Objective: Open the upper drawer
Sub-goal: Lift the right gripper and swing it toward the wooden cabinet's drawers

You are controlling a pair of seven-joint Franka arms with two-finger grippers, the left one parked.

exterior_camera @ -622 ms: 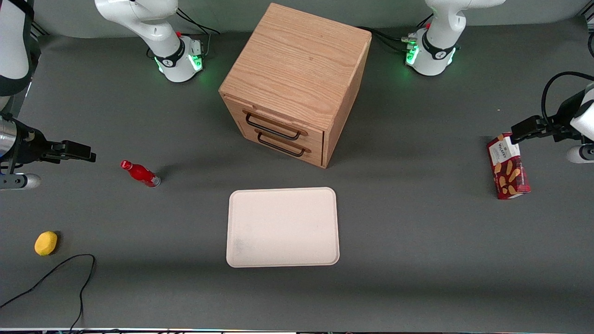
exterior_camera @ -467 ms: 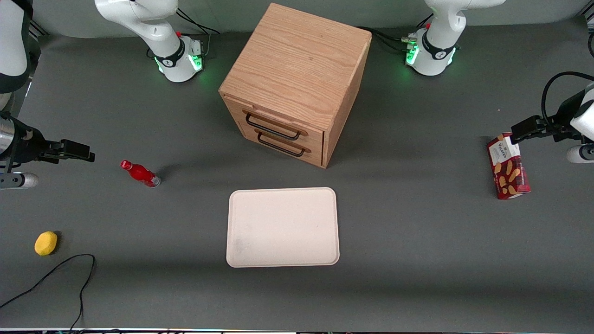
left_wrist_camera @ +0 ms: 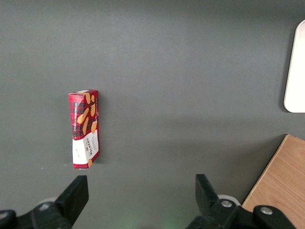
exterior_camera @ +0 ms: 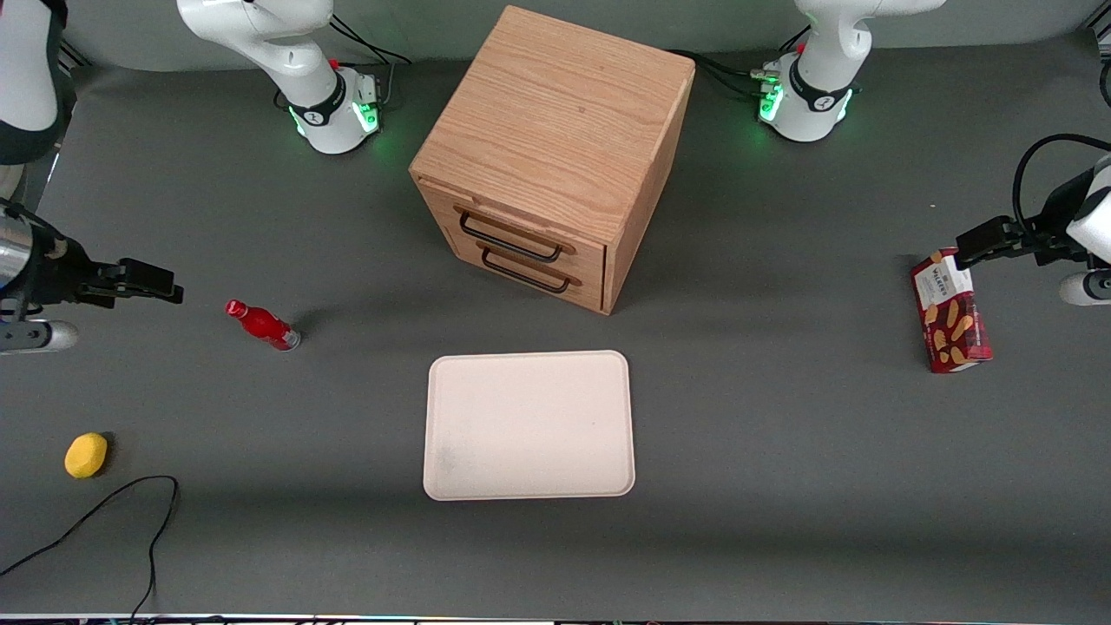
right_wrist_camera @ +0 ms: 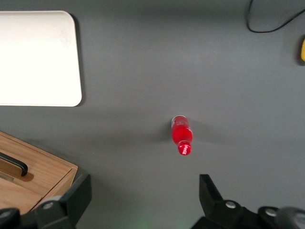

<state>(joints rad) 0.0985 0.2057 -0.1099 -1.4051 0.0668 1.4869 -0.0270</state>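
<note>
The oak cabinet (exterior_camera: 555, 121) stands mid-table, its two drawers facing the front camera at an angle. The upper drawer (exterior_camera: 583, 246) is shut, its thin black bar handle (exterior_camera: 508, 240) just above the lower drawer's handle (exterior_camera: 526, 276). My right gripper (exterior_camera: 165, 284) hovers above the table toward the working arm's end, well apart from the cabinet and beside a red bottle (exterior_camera: 262, 325). It is open with nothing between its fingers (right_wrist_camera: 144, 183). In the right wrist view a cabinet corner (right_wrist_camera: 43, 171) with one end of a black handle (right_wrist_camera: 14, 164) shows.
A cream tray (exterior_camera: 529, 425) lies nearer the front camera than the cabinet. A yellow lemon-like object (exterior_camera: 86, 455) and a black cable (exterior_camera: 130, 512) lie near the working arm's end. A red biscuit box (exterior_camera: 950, 312) lies toward the parked arm's end.
My right gripper has shifted very slightly above the table and stays open. The cabinet and drawers have not moved.
</note>
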